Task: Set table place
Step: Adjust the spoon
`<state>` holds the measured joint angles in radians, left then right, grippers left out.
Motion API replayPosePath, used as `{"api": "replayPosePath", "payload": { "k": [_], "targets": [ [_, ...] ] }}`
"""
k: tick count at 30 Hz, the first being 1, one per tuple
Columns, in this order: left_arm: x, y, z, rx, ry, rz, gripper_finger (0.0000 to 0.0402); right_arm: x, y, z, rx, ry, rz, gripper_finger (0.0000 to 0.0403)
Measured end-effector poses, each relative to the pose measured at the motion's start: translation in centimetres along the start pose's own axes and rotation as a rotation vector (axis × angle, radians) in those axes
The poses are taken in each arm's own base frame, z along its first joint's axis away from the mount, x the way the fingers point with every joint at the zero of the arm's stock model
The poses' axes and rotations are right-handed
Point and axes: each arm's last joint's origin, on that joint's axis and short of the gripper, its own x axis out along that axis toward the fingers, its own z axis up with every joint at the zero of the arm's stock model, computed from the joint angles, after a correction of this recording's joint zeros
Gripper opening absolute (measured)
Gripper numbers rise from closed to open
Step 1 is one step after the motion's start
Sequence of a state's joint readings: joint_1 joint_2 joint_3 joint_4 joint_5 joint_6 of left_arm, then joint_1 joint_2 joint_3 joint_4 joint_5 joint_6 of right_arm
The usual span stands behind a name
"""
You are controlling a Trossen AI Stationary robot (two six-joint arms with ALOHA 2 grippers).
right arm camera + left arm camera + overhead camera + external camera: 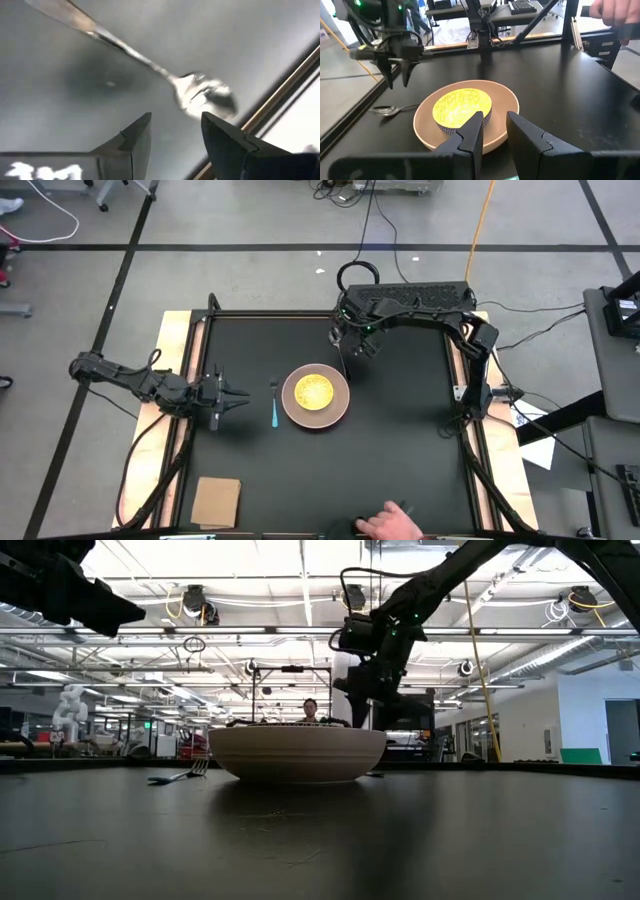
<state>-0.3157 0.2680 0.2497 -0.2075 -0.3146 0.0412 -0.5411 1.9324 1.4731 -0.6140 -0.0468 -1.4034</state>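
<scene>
The pinkish-tan plate lies at the middle of the black table with the yellow dish on it. The light-blue utensil lies flat just left of the plate. The silver spoon lies flat on the table at the plate's far right side; it also shows in the left wrist view. My right gripper hangs open above the spoon, fingers pointing down, touching nothing. My left gripper is open and empty left of the utensil, pointing at the plate.
A tan cardboard-like square lies at the near left corner. A person's hand reaches over the near edge. A black frame runs along the far edge and sides. Bare tabletop lies right of the plate and near it.
</scene>
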Motion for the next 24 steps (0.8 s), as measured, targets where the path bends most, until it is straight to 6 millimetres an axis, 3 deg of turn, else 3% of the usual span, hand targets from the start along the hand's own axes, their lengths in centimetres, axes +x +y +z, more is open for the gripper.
{"api": "replayPosePath", "payload": {
  "k": [12,19,24],
  "targets": [
    [0.0,0.0,0.1,0.038,-0.014,0.002,0.009,-0.1,-0.9,0.2,-0.358,-0.01,-0.095,0.016],
    [0.0,0.0,0.5,0.125,-0.047,0.006,0.009,0.1,-0.8,0.1,-0.394,-0.048,-0.096,0.016],
    [0.0,0.0,0.3,0.101,-0.032,0.004,0.009,1.5,0.3,0.1,-0.404,-0.109,-0.131,0.016]
  ]
}}
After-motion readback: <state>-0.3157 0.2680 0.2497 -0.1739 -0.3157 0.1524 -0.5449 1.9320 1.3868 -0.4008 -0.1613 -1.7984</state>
